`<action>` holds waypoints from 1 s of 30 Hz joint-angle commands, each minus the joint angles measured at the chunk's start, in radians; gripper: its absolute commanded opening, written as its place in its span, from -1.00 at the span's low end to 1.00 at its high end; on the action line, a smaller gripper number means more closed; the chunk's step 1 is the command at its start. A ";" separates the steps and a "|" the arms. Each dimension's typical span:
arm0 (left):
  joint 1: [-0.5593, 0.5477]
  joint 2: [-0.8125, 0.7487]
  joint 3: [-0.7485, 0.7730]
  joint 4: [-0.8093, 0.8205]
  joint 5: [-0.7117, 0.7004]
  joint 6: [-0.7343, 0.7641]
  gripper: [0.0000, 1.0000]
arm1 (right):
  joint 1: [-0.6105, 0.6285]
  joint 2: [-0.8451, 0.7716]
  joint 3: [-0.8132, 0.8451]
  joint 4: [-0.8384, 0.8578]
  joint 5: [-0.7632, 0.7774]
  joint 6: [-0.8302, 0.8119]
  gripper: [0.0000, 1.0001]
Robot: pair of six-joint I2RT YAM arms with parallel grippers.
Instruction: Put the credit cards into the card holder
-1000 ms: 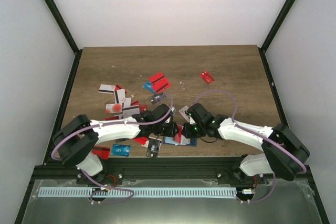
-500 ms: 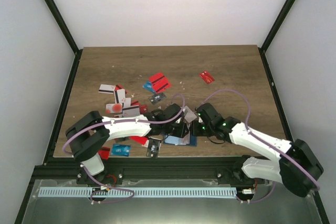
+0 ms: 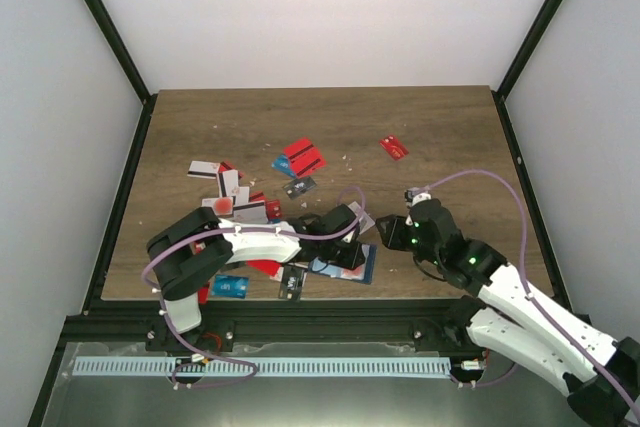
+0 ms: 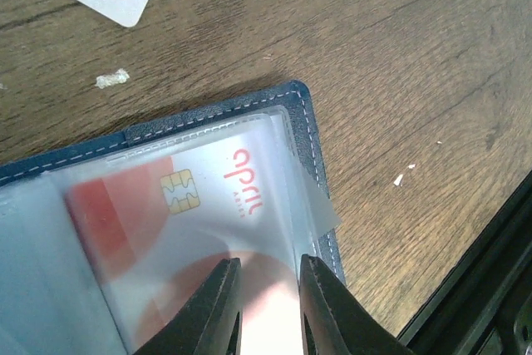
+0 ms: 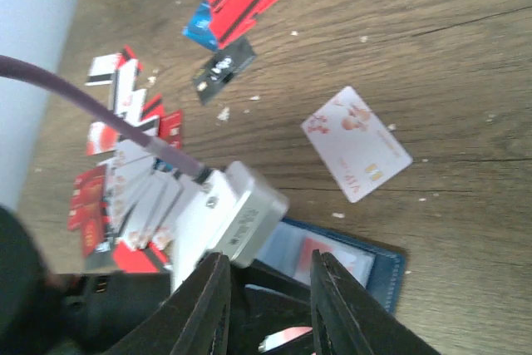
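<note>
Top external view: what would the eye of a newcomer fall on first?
An open dark navy folding card holder lies near the front edge of the wooden table, under the left gripper. Left of it, small red and white plastic cards lie scattered; one red card lies alone farther back, to the right.

Surface: wooden table (image 3: 440,127) | On it: credit cards (image 3: 232,199) strewn left of centre — one red card (image 3: 394,148) well apart, right | Near front edge: open card holder (image 3: 362,269)
</note>
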 commanded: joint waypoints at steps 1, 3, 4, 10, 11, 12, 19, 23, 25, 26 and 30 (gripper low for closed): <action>-0.008 -0.014 -0.011 0.028 0.000 0.005 -0.56 | -0.006 -0.031 0.026 0.037 -0.115 0.081 -0.42; -0.007 -0.054 -0.025 0.039 -0.006 -0.003 -0.54 | -0.006 -0.019 -0.002 0.076 -0.196 0.116 -0.42; -0.007 -0.076 -0.029 0.039 -0.010 -0.006 -0.49 | -0.006 -0.009 -0.015 0.090 -0.227 0.133 -0.42; -0.005 -0.178 -0.050 0.004 -0.021 -0.001 -0.30 | -0.004 0.102 -0.029 0.145 -0.345 0.123 -0.45; -0.004 -0.191 -0.050 -0.010 -0.029 0.001 -0.27 | -0.001 0.119 -0.020 0.149 -0.356 0.121 -0.45; -0.004 -0.205 -0.051 -0.029 -0.043 0.004 -0.27 | 0.004 0.136 -0.016 0.158 -0.367 0.120 -0.45; -0.002 -0.336 -0.069 -0.198 -0.130 0.000 -0.23 | 0.066 0.229 0.025 0.217 -0.409 0.104 -0.46; -0.001 -0.440 -0.136 -0.350 -0.189 -0.024 -0.20 | 0.138 0.304 0.044 0.240 -0.399 0.095 -0.46; 0.000 -0.497 -0.176 -0.430 -0.219 -0.041 -0.19 | 0.175 0.337 0.044 0.258 -0.384 0.107 -0.46; -0.001 -0.515 -0.194 -0.464 -0.230 -0.053 -0.19 | 0.193 0.351 0.041 0.269 -0.378 0.115 -0.46; -0.002 -0.608 -0.305 -0.531 -0.226 -0.126 -0.17 | 0.256 0.388 0.020 0.320 -0.345 0.158 -0.46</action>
